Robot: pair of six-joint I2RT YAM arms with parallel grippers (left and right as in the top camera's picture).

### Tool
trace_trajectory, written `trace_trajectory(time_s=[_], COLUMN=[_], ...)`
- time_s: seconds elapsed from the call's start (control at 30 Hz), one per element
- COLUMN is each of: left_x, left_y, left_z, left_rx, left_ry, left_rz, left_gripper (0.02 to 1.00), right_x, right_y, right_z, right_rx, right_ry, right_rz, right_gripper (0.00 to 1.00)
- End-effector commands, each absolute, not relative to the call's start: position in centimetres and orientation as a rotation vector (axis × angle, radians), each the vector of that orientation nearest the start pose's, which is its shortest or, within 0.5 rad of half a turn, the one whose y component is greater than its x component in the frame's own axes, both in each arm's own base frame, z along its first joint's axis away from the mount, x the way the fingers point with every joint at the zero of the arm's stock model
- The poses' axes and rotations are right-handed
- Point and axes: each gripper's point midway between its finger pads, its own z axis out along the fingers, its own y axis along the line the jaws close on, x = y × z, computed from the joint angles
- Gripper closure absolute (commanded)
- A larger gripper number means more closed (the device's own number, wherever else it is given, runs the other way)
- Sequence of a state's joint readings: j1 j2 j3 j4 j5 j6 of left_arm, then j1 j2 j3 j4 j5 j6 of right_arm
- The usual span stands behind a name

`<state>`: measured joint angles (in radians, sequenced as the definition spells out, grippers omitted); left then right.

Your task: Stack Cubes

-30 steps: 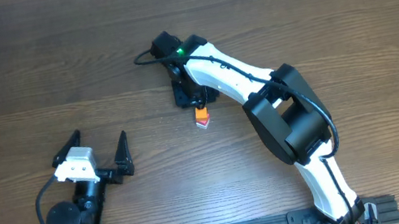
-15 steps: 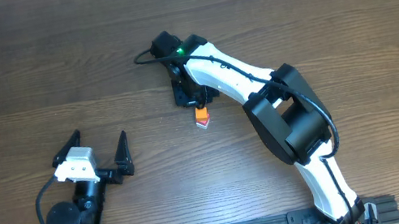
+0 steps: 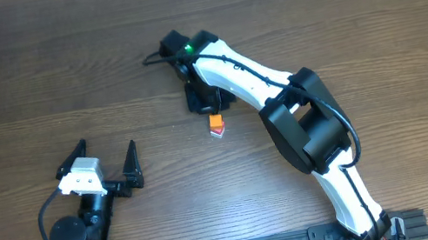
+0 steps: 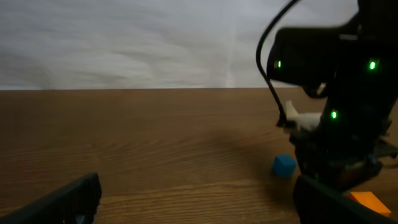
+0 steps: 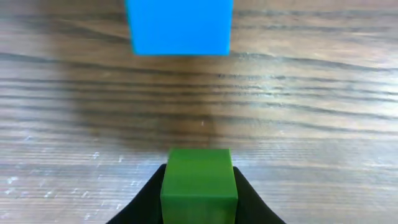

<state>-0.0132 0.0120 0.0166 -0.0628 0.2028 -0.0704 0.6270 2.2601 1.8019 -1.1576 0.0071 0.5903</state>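
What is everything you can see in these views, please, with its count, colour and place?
green cube: one, green, clamped in the right gripper.
blue cube: one, blue, on the table just ahead of the green cube, apart from it.
orange cube: one, orange, on a small stack near the table's middle, beside the right gripper.
table: one, brown wood, under everything.
left gripper: one, black, open, held up over the table's left near its arm's base.
right gripper: one, black, on a white arm, shut on the green cube.
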Motion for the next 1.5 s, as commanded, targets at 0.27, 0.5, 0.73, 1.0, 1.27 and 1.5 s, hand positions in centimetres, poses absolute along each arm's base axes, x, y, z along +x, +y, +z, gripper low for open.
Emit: trace_trajectory(time_s=[0.27,0.5,0.73,1.0,1.27,1.5], left_x=[24.2,24.2,24.2,24.2,24.2,24.2], left_y=[-3.9,-3.9,-3.9,-3.9,-3.9,-3.9], left_z=[16.2,16.2,16.2,16.2,16.2,16.2], left_rx=[0.127,0.126,0.126,0.126,0.126,0.126], left_ry=[1.624,1.625,1.625,1.624,1.625,1.625], left_rz=[-0.217,-0.217,-0.217,-0.217,-0.217,-0.217], left_gripper=[0.018,0.018,0.018,0.018,0.018,0.018], right_x=[36.3,35.3,33.2,30.6,29.0,28.3], right_y=[25.4,25.0,25.1,25.0,25.3,25.3], right_z=[6.8,9.9,13.8,14.1,12.9,11.2], right_rx=[-0.060,-0.069,-0.117,-0.132,-0.145,-0.147], right_ry=[3.105,3.091,3.061,3.114,3.158,3.194], right_rz=[-0.057,-0.048,-0.014,-0.069,-0.110,-0.103], right_gripper=[0.917,0.930,0.932,0.939,0.965,0.989])
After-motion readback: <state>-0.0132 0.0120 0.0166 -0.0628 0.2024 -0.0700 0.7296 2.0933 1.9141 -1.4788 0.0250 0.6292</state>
